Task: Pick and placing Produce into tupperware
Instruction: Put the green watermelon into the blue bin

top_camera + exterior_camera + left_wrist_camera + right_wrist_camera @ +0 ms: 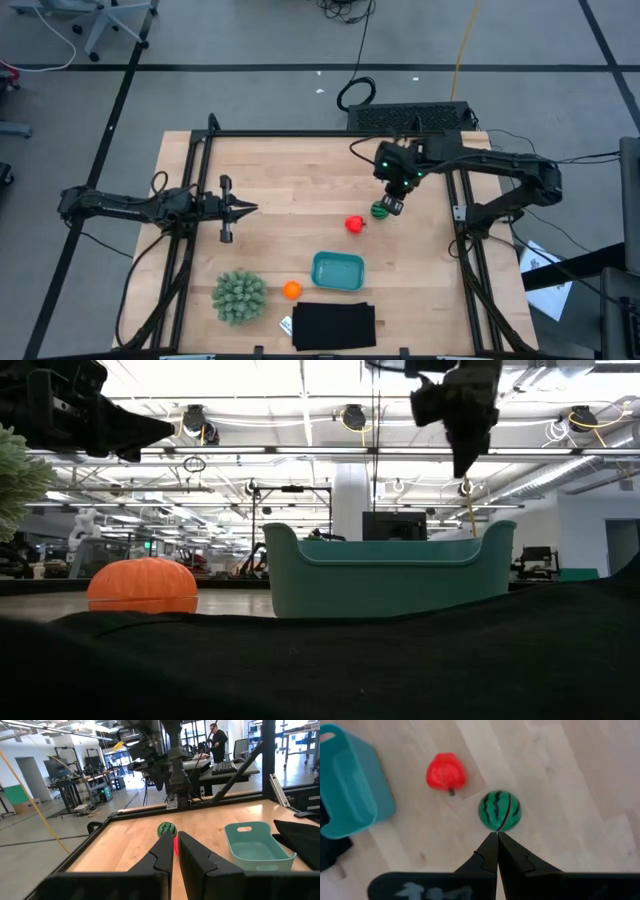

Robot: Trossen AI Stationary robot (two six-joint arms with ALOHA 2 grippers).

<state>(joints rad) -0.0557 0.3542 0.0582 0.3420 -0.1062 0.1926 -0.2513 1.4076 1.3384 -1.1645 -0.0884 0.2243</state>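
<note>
The dark green striped ball (379,211) and the red fruit with a green top (354,224) rest on the wooden table, right of centre. The orange ball (291,290) rests near the front, left of the teal tupperware (338,271), which holds nothing. My right gripper (392,206) is shut and hovers above the table just beside the striped ball (500,810), touching nothing. The low view shows it (466,465) well above the table. My left gripper (250,208) is shut and empty at the table's left, pointing right.
A large spiky pale-green plant (239,296) stands at the front left. A black flat rectangle (334,326) lies at the front edge, right before the tupperware. A black metal frame (300,134) runs around the table. A person (218,740) stands in the room beyond.
</note>
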